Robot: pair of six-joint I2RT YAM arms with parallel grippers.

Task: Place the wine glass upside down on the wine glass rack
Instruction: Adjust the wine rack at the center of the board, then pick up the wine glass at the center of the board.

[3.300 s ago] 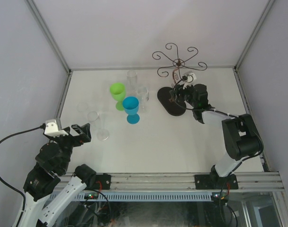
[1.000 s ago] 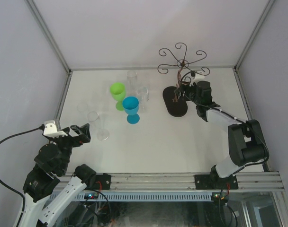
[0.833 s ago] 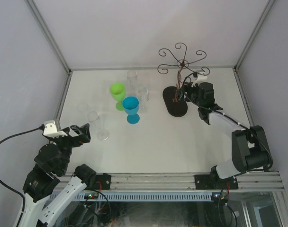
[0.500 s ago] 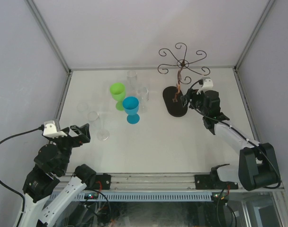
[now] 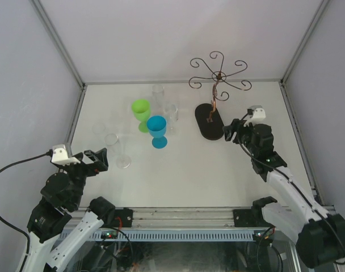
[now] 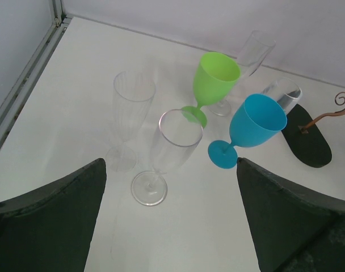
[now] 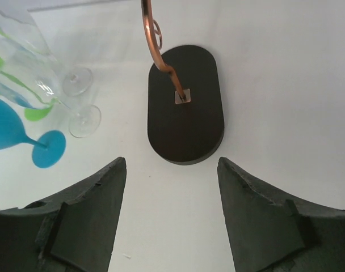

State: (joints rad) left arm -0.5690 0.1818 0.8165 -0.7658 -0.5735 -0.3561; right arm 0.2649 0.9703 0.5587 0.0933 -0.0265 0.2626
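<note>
Dark wire rack [image 5: 210,121] on a black oval base stands upright at the far right of the white bench [image 5: 189,175]. My right hand [image 5: 232,131] hovers just on the near side of that base, fingers apart. My left hand [image 5: 100,158] hangs at the near left, fingers also apart. Several clear wine glasses [image 6: 175,147], a green glass [image 5: 141,109] and a blue glass [image 5: 156,126] stand upright left of the rack.

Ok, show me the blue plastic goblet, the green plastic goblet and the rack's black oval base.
blue plastic goblet [image 5: 156,125]: top external view, bowl.
green plastic goblet [image 6: 217,75]: left wrist view, bowl.
rack's black oval base [image 7: 190,126]: right wrist view, flat top.
</note>
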